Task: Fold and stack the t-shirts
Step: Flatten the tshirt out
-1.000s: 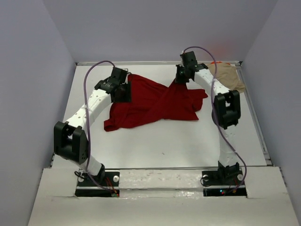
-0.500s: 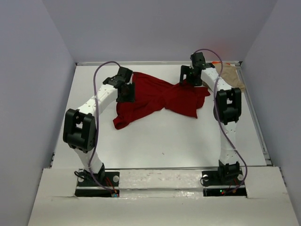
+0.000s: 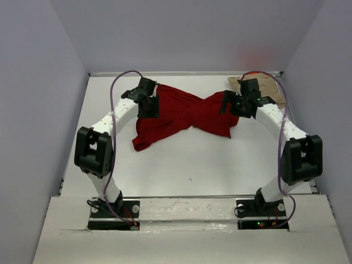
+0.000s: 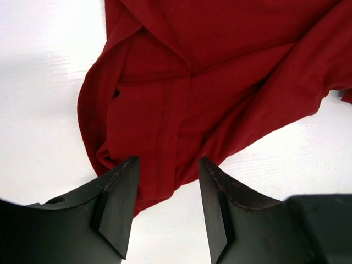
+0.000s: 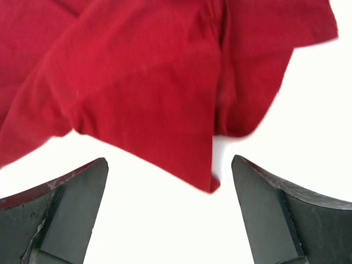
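Red t-shirt (image 3: 181,113) lies twisted on white table (image 3: 192,159) between lilac-grey walls (image 3: 44,82).

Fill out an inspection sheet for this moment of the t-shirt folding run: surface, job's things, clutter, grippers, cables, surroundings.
Surface: white table, matte.
Job's things: dark red t-shirt lies unfolded and twisted at its middle, between the two grippers. The tan t-shirt is at the far right corner, partly behind the right arm.
Clutter: nothing seen.
Grippers: left gripper has its jaws apart over the red shirt's left edge. The right gripper has its jaws wide open above the shirt's right corner, holding nothing.
Cables: purple cables loop along both arms, off the cloth.
Surroundings: plain pale walls on three sides.
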